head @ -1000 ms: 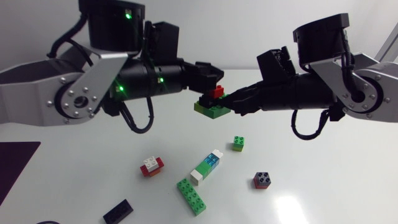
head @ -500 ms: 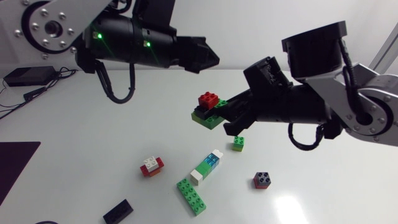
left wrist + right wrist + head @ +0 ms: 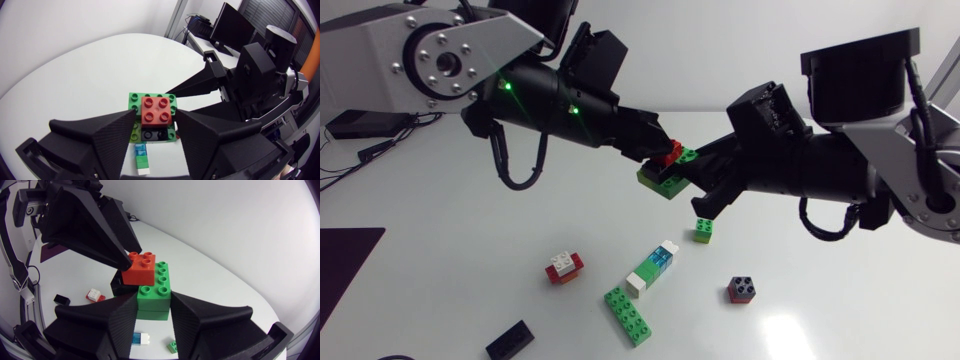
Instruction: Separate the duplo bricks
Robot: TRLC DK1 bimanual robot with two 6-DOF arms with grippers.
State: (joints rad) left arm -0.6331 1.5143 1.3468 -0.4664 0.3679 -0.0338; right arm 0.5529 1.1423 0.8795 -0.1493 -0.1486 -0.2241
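A small stack hangs above the table: a green brick [image 3: 658,181] at the base, a black brick [image 3: 160,134] on it and a red brick [image 3: 670,152] on top. My right gripper [image 3: 686,178], coming in from the right, is shut on the green brick [image 3: 152,297], one finger on each side. Reaching in from the upper left, my left gripper [image 3: 662,156] has its fingers pressed against two sides of the red brick [image 3: 159,110]. In the right wrist view the red brick [image 3: 140,269] sits at the tip of a left finger [image 3: 107,240].
Loose bricks lie on the white table below: a red-and-white one [image 3: 564,266], a white-blue-green row [image 3: 652,268], a long green one [image 3: 628,315], a small green one [image 3: 703,230], a black-and-red one [image 3: 742,290] and a flat black one [image 3: 510,340]. A dark mat [image 3: 345,265] lies at the left edge.
My left gripper pulled up and away from the stack, then came back down onto the red brick. The right gripper dipped slightly with the stack and rose again.
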